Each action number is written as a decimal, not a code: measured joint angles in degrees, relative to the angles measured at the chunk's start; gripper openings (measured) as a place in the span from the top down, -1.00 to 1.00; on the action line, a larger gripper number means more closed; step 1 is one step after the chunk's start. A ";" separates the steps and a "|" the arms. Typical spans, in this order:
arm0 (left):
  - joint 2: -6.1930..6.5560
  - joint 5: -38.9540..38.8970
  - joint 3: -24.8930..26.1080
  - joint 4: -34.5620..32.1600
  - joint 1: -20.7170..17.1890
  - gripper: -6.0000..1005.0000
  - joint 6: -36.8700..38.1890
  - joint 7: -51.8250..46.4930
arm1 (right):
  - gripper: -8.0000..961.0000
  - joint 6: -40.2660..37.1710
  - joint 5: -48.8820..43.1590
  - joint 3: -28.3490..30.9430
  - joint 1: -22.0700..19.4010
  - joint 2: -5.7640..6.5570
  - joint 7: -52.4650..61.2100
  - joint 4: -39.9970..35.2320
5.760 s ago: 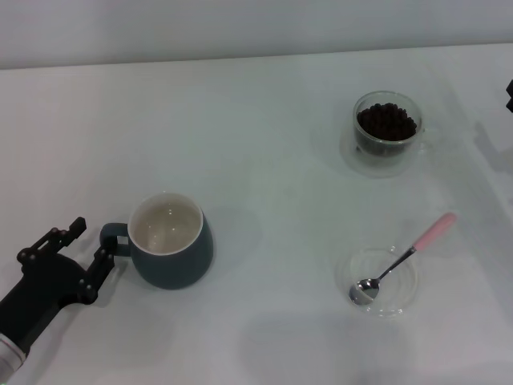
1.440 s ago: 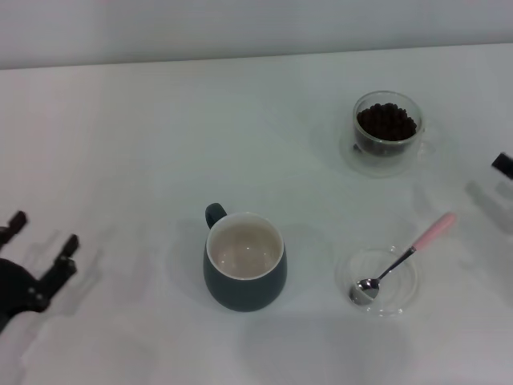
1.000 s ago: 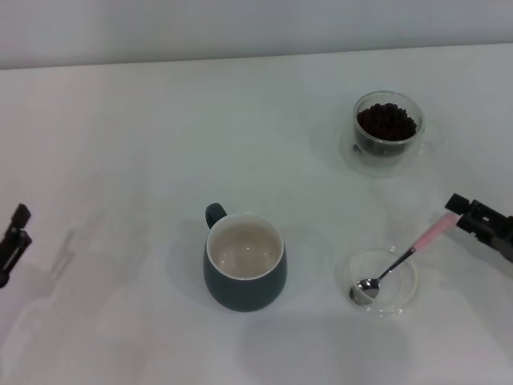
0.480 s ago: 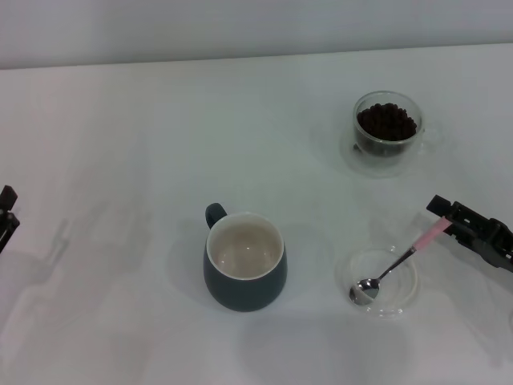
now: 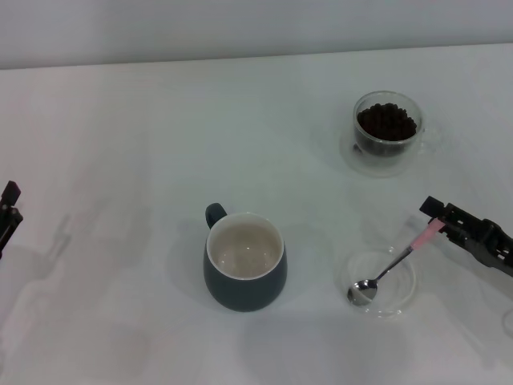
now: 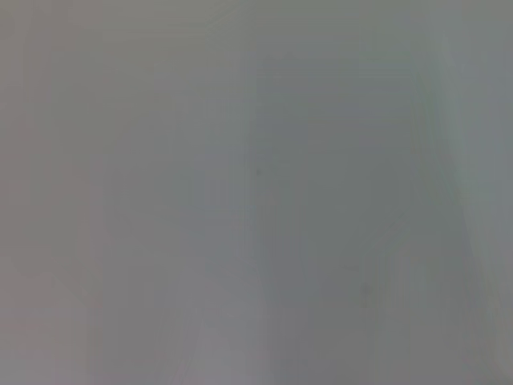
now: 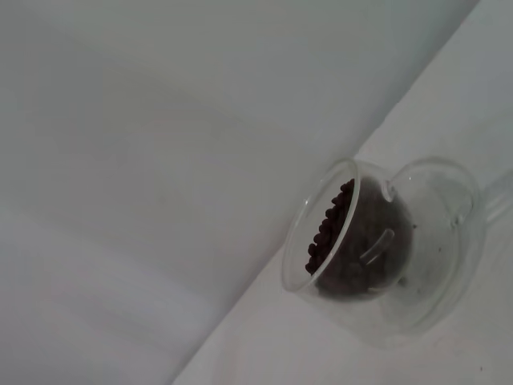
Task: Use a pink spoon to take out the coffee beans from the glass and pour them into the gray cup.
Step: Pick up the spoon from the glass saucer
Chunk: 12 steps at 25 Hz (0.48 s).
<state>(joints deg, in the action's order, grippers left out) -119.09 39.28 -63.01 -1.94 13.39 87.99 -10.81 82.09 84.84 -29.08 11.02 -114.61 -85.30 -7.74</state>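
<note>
The pink spoon point(image 5: 390, 263) lies with its silver bowl in a shallow clear saucer point(image 5: 405, 295), its pink handle pointing to the back right. My right gripper point(image 5: 437, 220) is at the far end of that handle and hides its tip. The glass point(image 5: 388, 132) with the coffee beans point(image 5: 386, 122) stands at the back right; the right wrist view shows it too point(image 7: 417, 273), with the beans point(image 7: 327, 231) inside. The gray cup point(image 5: 244, 261) stands empty in the middle front, its handle to the back left. My left gripper point(image 5: 7, 210) is at the left edge.
The white table point(image 5: 160, 120) runs back to a pale wall. The left wrist view shows only a plain grey surface.
The left arm moved the gray cup to the middle, let go and pulled back to the left edge. The right gripper came in from the right to the spoon handle; the spoon shifted slightly left.
</note>
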 joint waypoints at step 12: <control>0.00 0.01 0.00 0.10 0.42 -0.54 -1.39 1.10 | -0.19 -2.39 0.06 0.03 0.88 -0.27 -1.17 1.72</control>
<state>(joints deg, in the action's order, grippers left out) -119.09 39.29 -63.01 -1.84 13.81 86.60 -9.71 79.70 84.91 -29.05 11.90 -114.88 -86.48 -6.02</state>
